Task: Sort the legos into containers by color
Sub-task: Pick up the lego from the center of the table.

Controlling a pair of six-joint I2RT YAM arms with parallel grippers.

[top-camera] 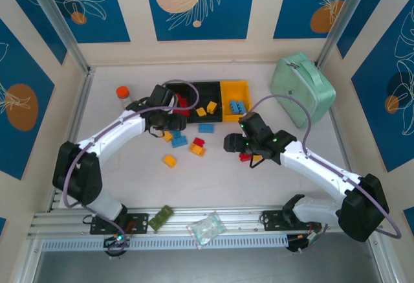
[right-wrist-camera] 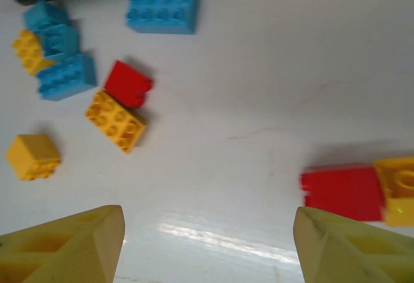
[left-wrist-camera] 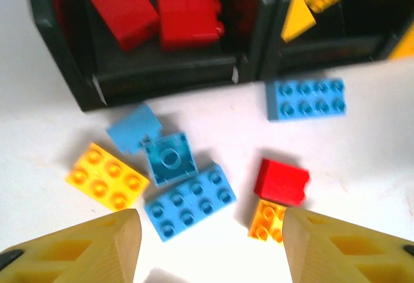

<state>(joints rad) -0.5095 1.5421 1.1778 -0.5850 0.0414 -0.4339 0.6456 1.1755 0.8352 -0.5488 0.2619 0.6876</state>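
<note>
Bricks (left-wrist-camera: 189, 200) lie just before the red-filled black bin (left-wrist-camera: 162, 79); my left end effector (left-wrist-camera: 210, 244), open and empty, hangs nearest, loose red brick (left-wrist-camera: 281, 181) toward its right finger (left-wrist-camera: 336, 247).

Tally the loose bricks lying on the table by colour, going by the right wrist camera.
Blue bricks: 4
Yellow bricks: 4
Red bricks: 2
Total: 10

Right claw (right-wrist-camera: 208, 212) stands wide — a red brick (right-wrist-camera: 339, 193) lies near it.
</note>
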